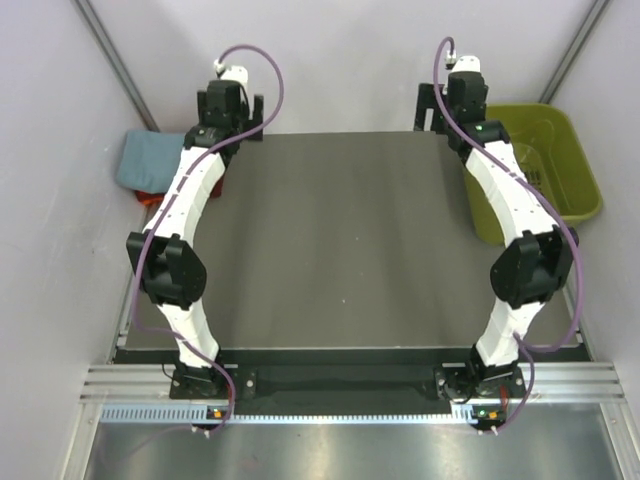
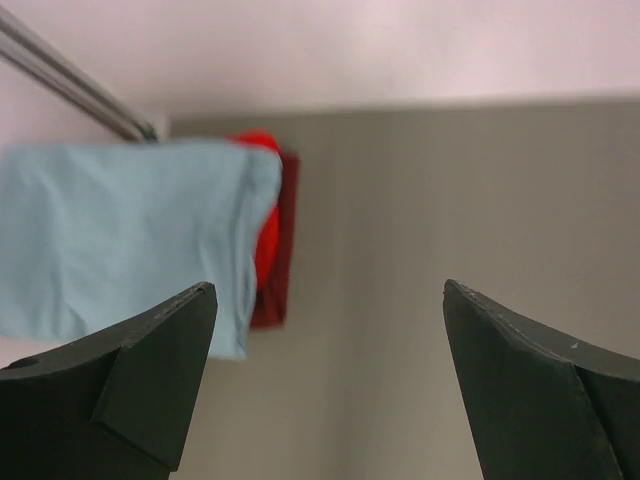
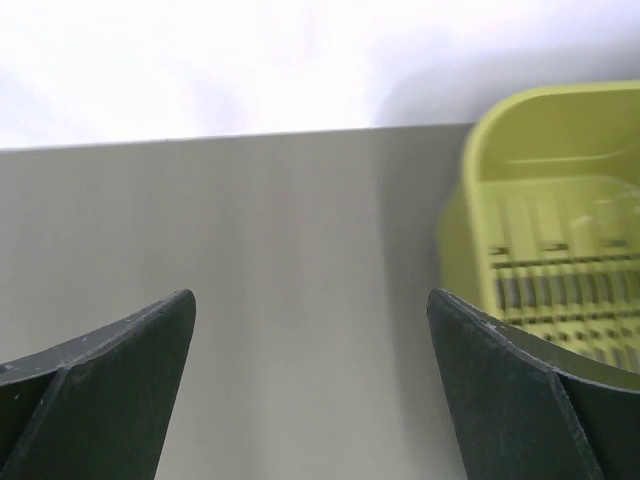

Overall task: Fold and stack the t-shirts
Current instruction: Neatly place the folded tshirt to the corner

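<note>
The middle of the worktop [image 1: 340, 250] is bare from the near edge, where both arms are bolted, to the far edge. No shirt lies spread out for folding. Both arms reach to the far side, the left one toward the far-left corner and the right one toward the far-right corner.

The left pincer [image 2: 327, 290] is spread wide, with nothing between its fingers and nothing touching them. The right pincer [image 3: 310, 295] is spread just as wide and is also empty, above bare worktop.

Beyond the left pincer sits the stack, at the far-left corner and partly past the left edge in the top view. The grey-blue shirt [image 2: 120, 240] is on top. The bright red shirt [image 2: 265, 245] shows under its right side, and the dark red shirt [image 2: 285, 230] under that. The grey-blue layer lies somewhat skewed over the reds. Beyond the right pincer, off the far-right corner, the basket [image 3: 520, 130] shows no cloth in what can be seen of it.

My reading is that the folding is done or nearly so, and what remains is tidying the pile. To do that well:
- Bring the left pincer down over the grey-blue shirt's near-right corner with the fingers apart.
- Nudge or lift only the top layer so the reds underneath stay put.
- Square its edge to theirs, then let go without snagging a fold.
- Keep the right arm back from the basket rim.
</note>
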You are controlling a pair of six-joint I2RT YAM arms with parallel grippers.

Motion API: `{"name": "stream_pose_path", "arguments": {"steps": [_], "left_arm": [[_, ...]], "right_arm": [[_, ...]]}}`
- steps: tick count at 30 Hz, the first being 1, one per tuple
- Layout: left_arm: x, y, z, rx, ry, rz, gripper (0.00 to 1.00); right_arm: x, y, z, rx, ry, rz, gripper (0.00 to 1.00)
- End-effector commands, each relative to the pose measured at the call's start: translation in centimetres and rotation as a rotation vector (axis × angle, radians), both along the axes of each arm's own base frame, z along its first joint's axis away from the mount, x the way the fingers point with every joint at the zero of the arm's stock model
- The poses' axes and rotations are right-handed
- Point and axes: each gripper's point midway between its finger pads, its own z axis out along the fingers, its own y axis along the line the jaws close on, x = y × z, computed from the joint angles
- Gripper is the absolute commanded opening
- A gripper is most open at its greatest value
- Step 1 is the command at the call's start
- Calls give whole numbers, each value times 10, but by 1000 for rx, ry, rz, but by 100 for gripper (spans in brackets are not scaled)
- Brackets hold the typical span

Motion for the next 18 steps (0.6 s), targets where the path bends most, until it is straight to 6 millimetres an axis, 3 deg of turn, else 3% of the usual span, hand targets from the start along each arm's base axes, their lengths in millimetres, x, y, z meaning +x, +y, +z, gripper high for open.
{"name": "stream_pose_path", "arguments": {"steps": [1, 2, 3, 4, 5, 6, 11, 14, 18], "left_arm": [[-24, -15, 6, -70, 6, -78, 99], [-28, -16, 12, -100, -10, -75, 99], [-30, -16, 13, -107, -13, -86, 99], [-33, -18, 20, -119, -31, -102, 99], [-35, -19, 11, -128, -14, -98, 99], [-36, -17, 10, -146, -14, -82, 99], [-50, -26, 12, -283, -3, -98, 99], [-60, -36, 29, -305, -30, -170, 99], [-68, -32, 46, -320, -80, -158, 99]], "right_arm": [[-27, -13, 21, -78, -21, -93, 100], [-34, -11, 15, -88, -8, -82, 100], [-45, -10, 31, -80, -39, -65, 99], [-50, -9, 35, -84, -49, -51, 100], [-56, -9, 35, -99, -50, -41, 100], [-64, -13, 48, -98, -79, -54, 100], [-92, -19, 78, -169, -138, -48, 100], [-103, -19, 81, -235, -137, -24, 100], [-114, -29, 81, -262, -123, -77, 100]]}}
